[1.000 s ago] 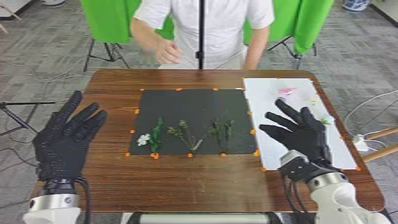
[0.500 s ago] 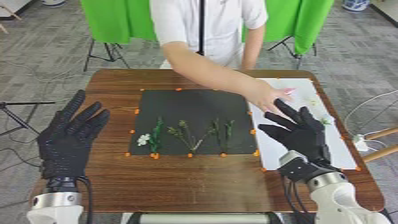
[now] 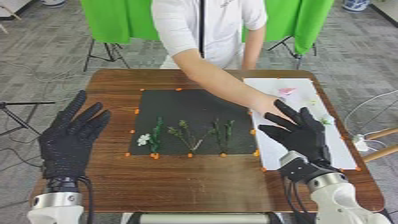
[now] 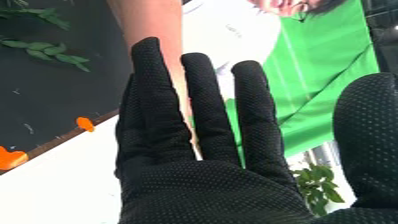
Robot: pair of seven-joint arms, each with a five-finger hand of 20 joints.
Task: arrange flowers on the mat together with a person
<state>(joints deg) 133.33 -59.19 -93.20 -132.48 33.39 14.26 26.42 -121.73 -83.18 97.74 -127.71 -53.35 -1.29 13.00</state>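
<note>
Right hand (image 3: 305, 139): fingers open, extended, nothing gripped that we can see, poised over the white sheet (image 3: 306, 159). Person's hand (image 3: 267, 104): close by our fingertips, toward our left. Pink flower (image 3: 286, 92): on the sheet, just beyond the fingertips, nearer our right hand than our open left hand (image 3: 67, 145) — long axis unclear to us. Any forward move, we judge, wants that person's reach clear first.
</note>
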